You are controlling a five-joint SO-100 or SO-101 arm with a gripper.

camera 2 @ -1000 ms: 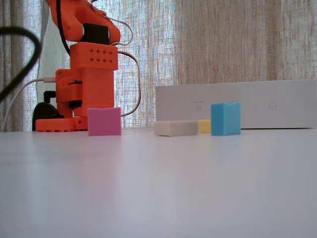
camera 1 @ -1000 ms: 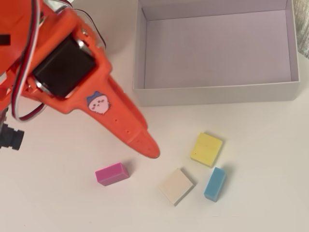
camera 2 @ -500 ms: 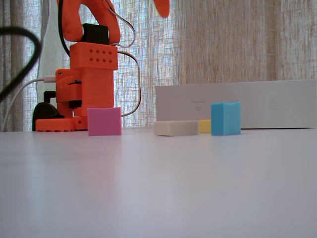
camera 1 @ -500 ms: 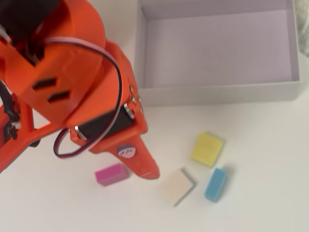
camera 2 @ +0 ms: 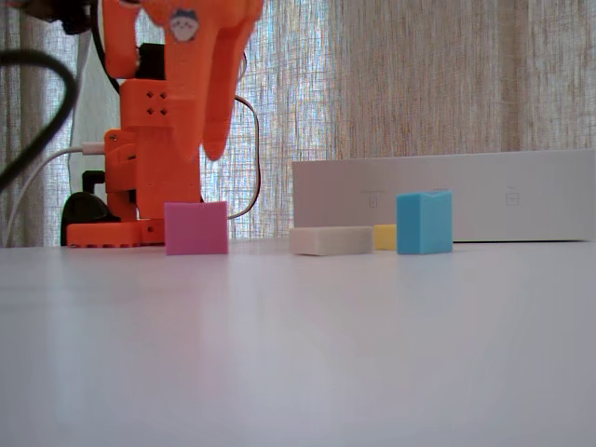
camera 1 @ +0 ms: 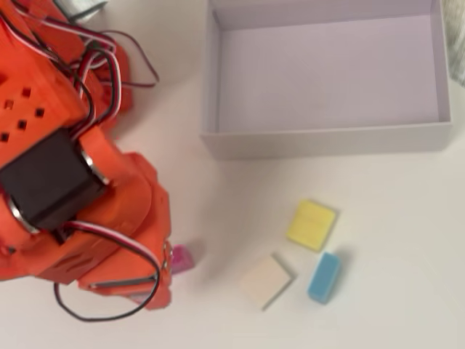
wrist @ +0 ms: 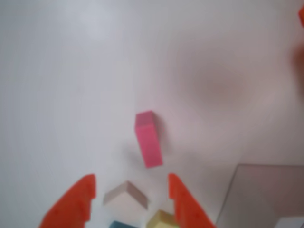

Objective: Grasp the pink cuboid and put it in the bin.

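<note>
Wrist view shows the orange gripper (wrist: 130,187) with jaws spread, empty, above the pink cuboid (wrist: 148,139) lying on the white bench. Overhead view places the bin (camera 1: 327,139) at the bench's top edge, well apart from the cuboid.

1. Pink cuboid (wrist: 148,139): magenta-pink, plain, no pattern.
2. Bin (camera 1: 327,139): white walls, pale lilac-white floor.
3. Yellow block (camera 1: 312,225): soft yellow, plain.
4. Blue block (camera 1: 324,277): light blue; reads cyan-turquoise in fixed view.
5. Cream block (camera 1: 266,281): off-white/beige.
6. Arm (camera 1: 80,196): bright orange shell w/ black motor body; wires black, red & white.
7. Gripper (wrist: 131,187): orange fingers.
8. Table (camera 2: 372,354): white, faint pinkish tint.
9. Curtain (camera 2: 447,74): beige-grey, fine woven vertical streaks.
</note>
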